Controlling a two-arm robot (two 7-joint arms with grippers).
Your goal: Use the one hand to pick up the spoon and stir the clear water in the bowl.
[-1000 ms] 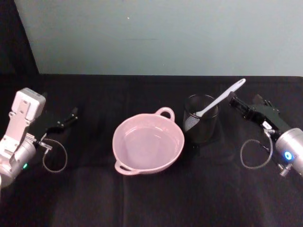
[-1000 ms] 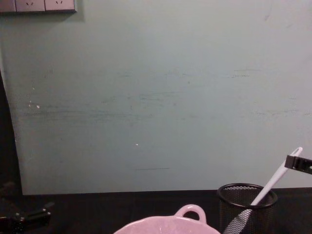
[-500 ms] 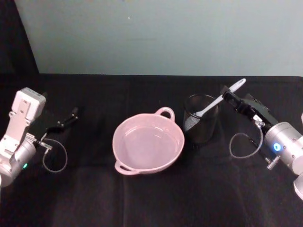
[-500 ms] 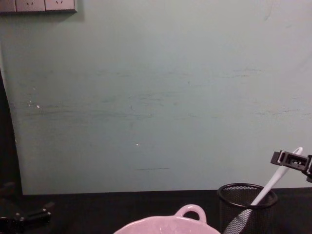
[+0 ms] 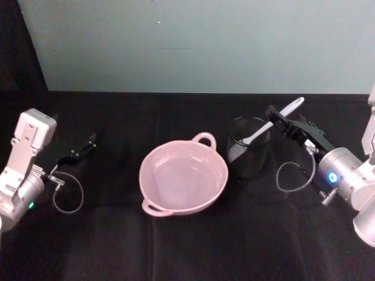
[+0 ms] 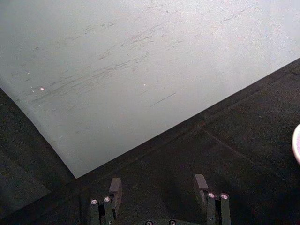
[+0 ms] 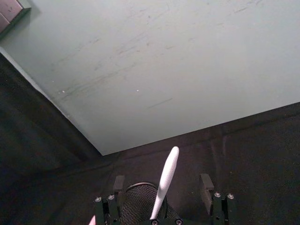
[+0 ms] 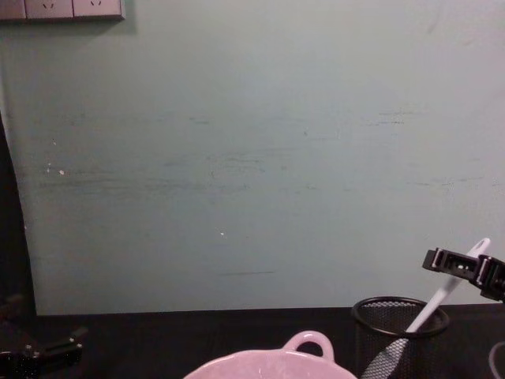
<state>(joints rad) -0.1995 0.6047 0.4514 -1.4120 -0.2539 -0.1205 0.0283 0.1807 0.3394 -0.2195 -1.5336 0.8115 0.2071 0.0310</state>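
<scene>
We see the right gripper [image 5: 276,117], jaws spread astride the spoon [image 5: 259,132] in the mesh cup [image 5: 249,155] beside the bowl [image 5: 142,175], ready to clasp it; the left gripper [image 6: 158,183] idles open-jawed beyond the bowl.

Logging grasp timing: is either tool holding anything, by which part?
Nothing yet: the right tool is open astride the spoon near its handle end; the left tool rests open at the left.

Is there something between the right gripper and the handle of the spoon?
Nothing visible does. The right gripper has its open fingers on either side of the spoon, whose handle leans out of the black mesh cup.
</scene>
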